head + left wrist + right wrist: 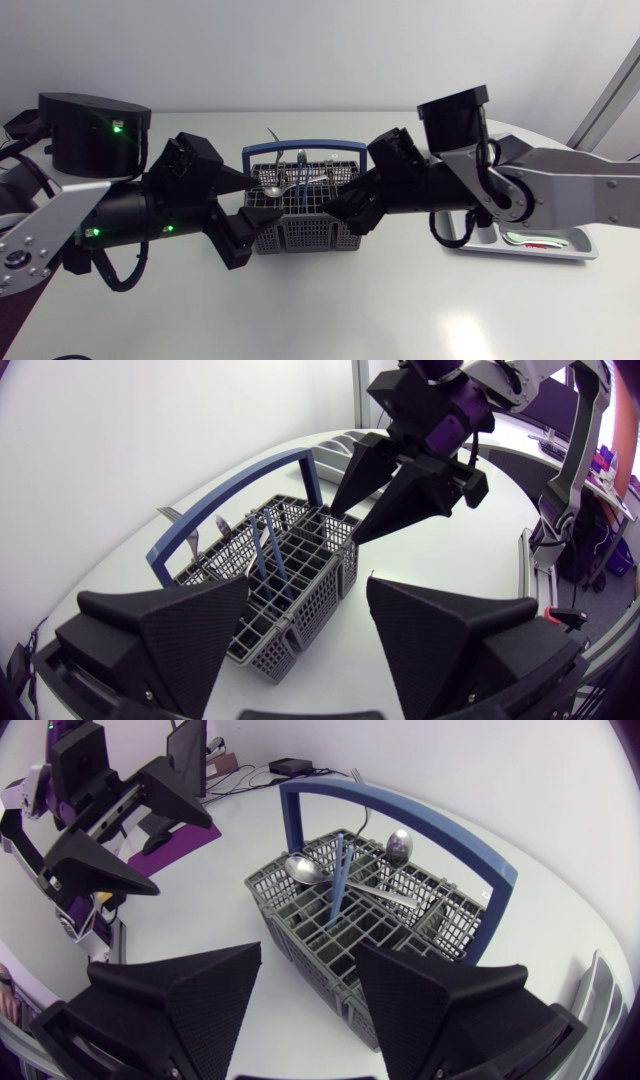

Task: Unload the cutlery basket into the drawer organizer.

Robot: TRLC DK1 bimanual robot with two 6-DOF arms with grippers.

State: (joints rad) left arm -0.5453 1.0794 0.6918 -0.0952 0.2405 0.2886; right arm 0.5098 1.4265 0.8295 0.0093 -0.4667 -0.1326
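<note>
White tabletop (350, 310) lies bare along the near edge in the head view. Past it, at the middle of the table, stands a grey mesh cutlery basket (300, 237) with a blue hoop handle (300, 150) arching over it.

Two black grippers flank the basket. The left gripper (240, 215) comes in from the left and sits just beside the basket's left end. Its wedge fingers are spread wide with nothing between them. The left wrist view shows the same: the left gripper (307, 585) is wide apart and the basket (320, 610) lies just ahead of it.

The right gripper (345, 205) comes in from the right, with its tips over the basket's right end. From the left wrist view, the right gripper (347, 527) is parted and points down at the far rim. I cannot tell whether it touches the rim. In its own wrist view the right gripper (309, 952) is also wide and holds nothing.

Cutlery is in the basket. A metal spoon (305, 870) lies across the top, a second spoon (398, 843) stands bowl up behind it, and a blue-handled piece (338, 880) stands upright.

Well to the right, partly behind the right arm, a silver drawer organizer (560, 250) rests on the table.
</note>
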